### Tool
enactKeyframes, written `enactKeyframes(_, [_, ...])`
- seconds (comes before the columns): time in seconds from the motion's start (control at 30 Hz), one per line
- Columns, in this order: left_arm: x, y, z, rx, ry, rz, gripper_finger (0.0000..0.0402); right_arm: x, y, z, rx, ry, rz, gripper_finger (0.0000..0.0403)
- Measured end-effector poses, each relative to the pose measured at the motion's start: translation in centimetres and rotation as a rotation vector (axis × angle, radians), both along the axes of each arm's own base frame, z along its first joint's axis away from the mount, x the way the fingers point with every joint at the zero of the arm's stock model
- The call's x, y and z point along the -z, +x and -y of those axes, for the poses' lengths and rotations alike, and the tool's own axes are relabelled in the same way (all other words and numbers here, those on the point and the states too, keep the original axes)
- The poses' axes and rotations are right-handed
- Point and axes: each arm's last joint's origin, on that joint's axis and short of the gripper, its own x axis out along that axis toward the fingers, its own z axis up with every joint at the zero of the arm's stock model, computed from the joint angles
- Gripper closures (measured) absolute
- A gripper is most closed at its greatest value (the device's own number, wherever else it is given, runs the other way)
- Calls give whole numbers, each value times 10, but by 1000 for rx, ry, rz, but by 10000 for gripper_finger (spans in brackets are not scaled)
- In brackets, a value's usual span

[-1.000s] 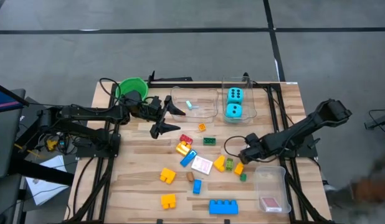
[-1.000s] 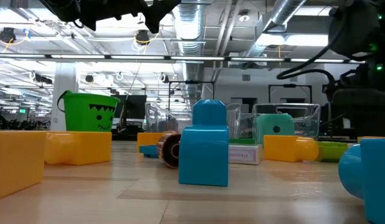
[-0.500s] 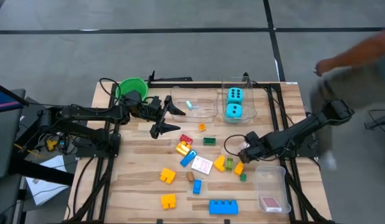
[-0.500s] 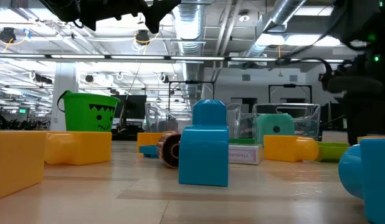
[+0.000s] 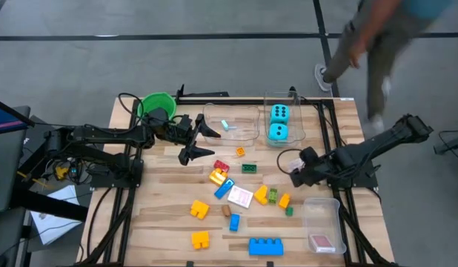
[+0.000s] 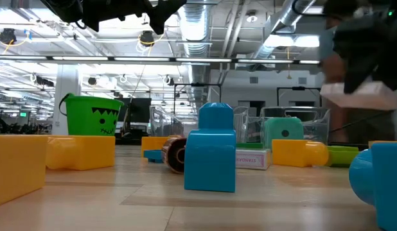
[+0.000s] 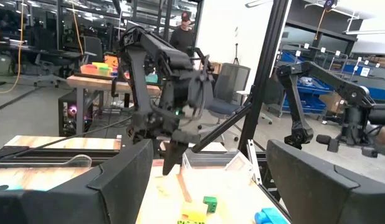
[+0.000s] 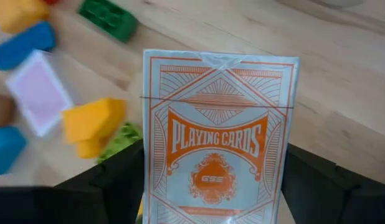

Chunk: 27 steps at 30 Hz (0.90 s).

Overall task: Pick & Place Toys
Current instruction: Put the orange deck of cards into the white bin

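Small blocks [image 5: 236,196] in yellow, blue, red, green and orange lie scattered mid-table, with a pink card pack [image 5: 240,197] among them. Two cyan dice [image 5: 279,122] sit in a clear tub at the far side. My right gripper [image 5: 297,172] is raised over the table's right half, shut on a white-and-orange playing-card box [image 8: 220,155], which also shows high up in the low view [image 6: 365,95]. My left gripper [image 5: 203,141] hangs open above the table's left half, its fingers [image 7: 124,186] wide apart with nothing between them. My right gripper pinches the card box between its two fingers by the two long side edges [image 8: 152,180], toward the box's lower end. The fingers [image 8: 317,183] slant down from above. The box is lifted clear of the table, its printed face toward the wrist camera.
A green bucket [image 5: 156,104] stands at the far left. One clear tub [image 5: 233,122] sits beside the dice tub. Another [image 5: 322,222] at the near right holds a card pack [image 5: 323,242]. A person [image 5: 377,37] moves past beyond the table's far right corner.
My right gripper has risen from the blocks at mid-right, shifted a little toward the table's far edge and tipped less steeply downward. The card box now shows high up in the low view. A person has walked in behind the table's far right.
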Motion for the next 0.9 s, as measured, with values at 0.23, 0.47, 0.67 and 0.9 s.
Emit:
enactKeyframes(0.23, [0,0,0,0,1,-2,92,-19,-8,-10,-14,98,42,106])
enactKeyframes(0.47, [-1,0,0,0,3,6,92,-27,-20,-32,38,206,55,106])
enactKeyframes(0.67, [-2,0,0,0,8,24,92,-18,-26,-57,103,268,21,106])
enactKeyframes(0.9, [-6,-1,0,-1,19,68,92,-19,-33,-89,167,304,-22,106])
